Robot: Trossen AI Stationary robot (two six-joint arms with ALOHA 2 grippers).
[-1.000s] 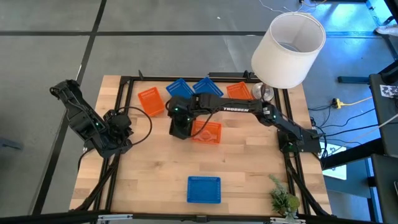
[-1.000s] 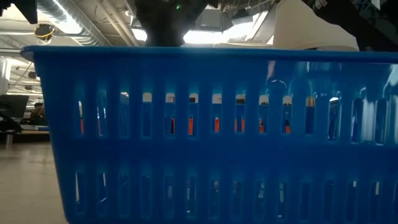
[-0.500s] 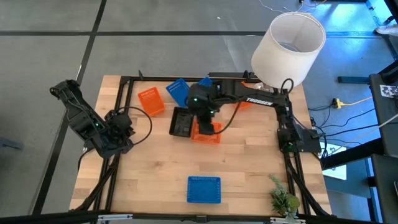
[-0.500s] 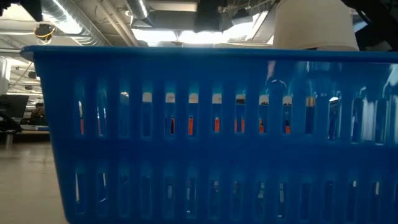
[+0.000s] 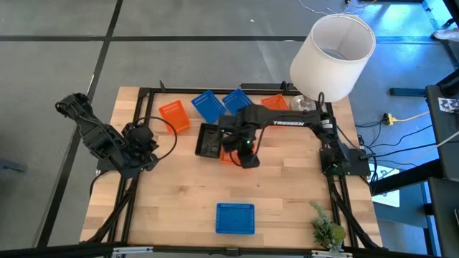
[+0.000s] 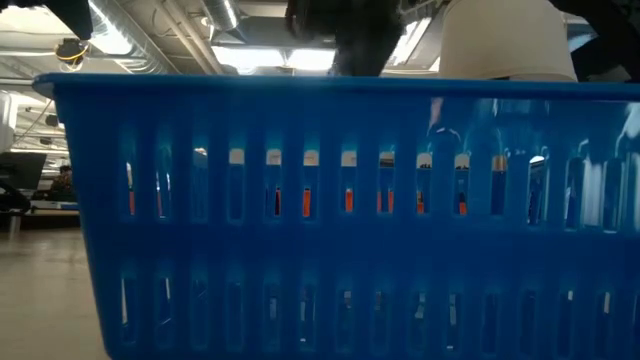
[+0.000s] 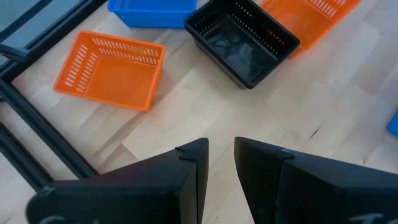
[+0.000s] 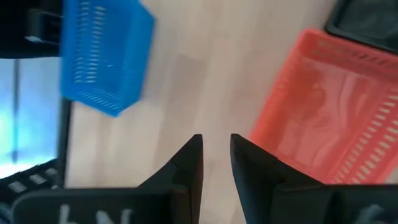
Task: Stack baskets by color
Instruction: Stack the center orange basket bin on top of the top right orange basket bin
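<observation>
Several small mesh baskets lie on the wooden table. Along the far edge are an orange one [image 5: 173,117], two blue ones [image 5: 209,106] [image 5: 237,100] and another orange one [image 5: 274,104]. In the middle a black basket [image 5: 210,140] stands right beside an orange basket [image 5: 228,153]. A blue basket [image 5: 235,218] lies at the near edge. My right gripper [image 5: 246,155] hovers over the middle orange basket's right part [image 8: 329,106], pointing down, open by a narrow gap and empty. My left gripper [image 5: 145,138] waits at the table's left, open by a narrow gap and empty.
A large white lampshade [image 5: 333,54] stands at the far right corner, with a shiny round object [image 5: 301,106] beneath it. A small plant [image 5: 326,229] sits at the near right corner. A black frame [image 5: 143,100] rims the table. The near blue basket [image 6: 340,220] fills the low view.
My right gripper has gone from above the black basket toward the table's right edge, turning as it went, and now hangs over the middle orange basket. The black basket stays where it was and now shows in full.
</observation>
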